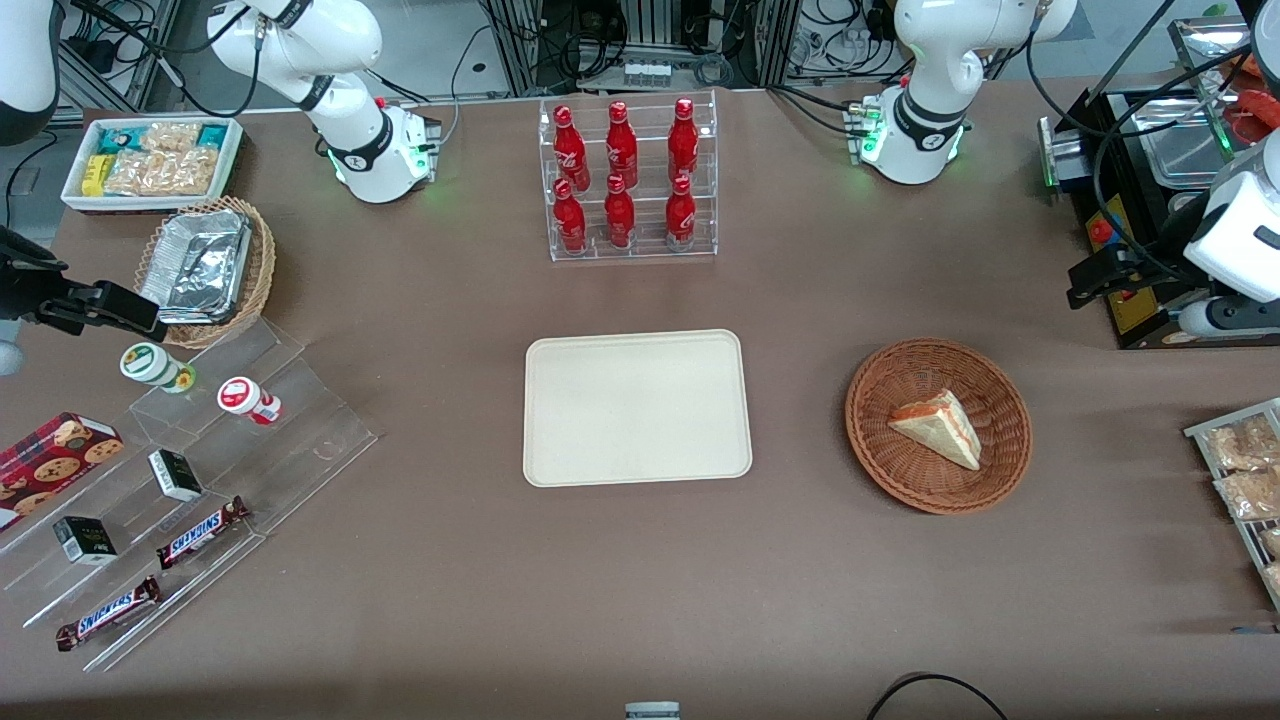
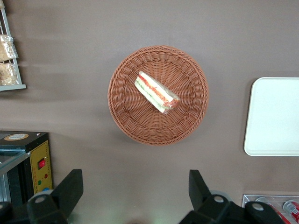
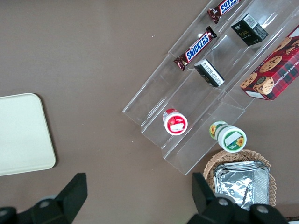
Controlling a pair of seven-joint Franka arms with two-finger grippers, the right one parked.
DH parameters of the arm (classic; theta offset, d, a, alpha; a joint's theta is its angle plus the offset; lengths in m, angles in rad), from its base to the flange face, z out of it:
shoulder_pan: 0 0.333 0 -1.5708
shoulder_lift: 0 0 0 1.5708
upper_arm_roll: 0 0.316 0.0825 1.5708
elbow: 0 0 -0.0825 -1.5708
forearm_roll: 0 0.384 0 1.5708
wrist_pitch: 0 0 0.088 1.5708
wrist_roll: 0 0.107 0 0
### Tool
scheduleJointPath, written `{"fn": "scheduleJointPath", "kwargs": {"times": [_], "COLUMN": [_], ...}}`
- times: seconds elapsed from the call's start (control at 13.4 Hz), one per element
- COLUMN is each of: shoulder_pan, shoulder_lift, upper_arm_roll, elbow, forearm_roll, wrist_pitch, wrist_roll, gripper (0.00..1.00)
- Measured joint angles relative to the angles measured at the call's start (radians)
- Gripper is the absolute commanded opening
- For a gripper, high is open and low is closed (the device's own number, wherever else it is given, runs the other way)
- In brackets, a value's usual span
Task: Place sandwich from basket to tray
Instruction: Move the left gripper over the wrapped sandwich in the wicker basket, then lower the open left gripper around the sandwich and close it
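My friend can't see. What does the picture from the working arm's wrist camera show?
A sandwich lies in a round brown wicker basket on a brown table. The open gripper hangs above, apart from the basket, and a cream tray lies beside it.

The left arm rises from its white base (image 1: 912,130) at the edge of the surface farthest from the front camera, toward the working arm's end. Its wrist is held high, with the camera looking straight down. The tool (image 2: 135,193) hangs well above the surface — both dark fingers (image 2: 70,189) spread wide apart, nothing between them, touching nothing.
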Motion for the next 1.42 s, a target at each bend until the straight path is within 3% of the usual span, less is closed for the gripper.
{"fn": "scheduleJointPath", "kwargs": {"times": [0.45, 0.75, 1.42], "shoulder_pan": [0.000, 0.000, -0.036], "shoulder_lift": [0.010, 0.082, 0.117], "upper_arm_roll": [0.003, 0.003, 0.001], "elbow": [0.000, -0.023, -0.362], "forearm_roll": [0.009, 0.010, 0.010], "wrist_pitch": [0.006, 0.101, 0.567], "wrist_roll": [0.000, -0.005, -0.508], "gripper": [1.00, 1.00, 1.00]}}
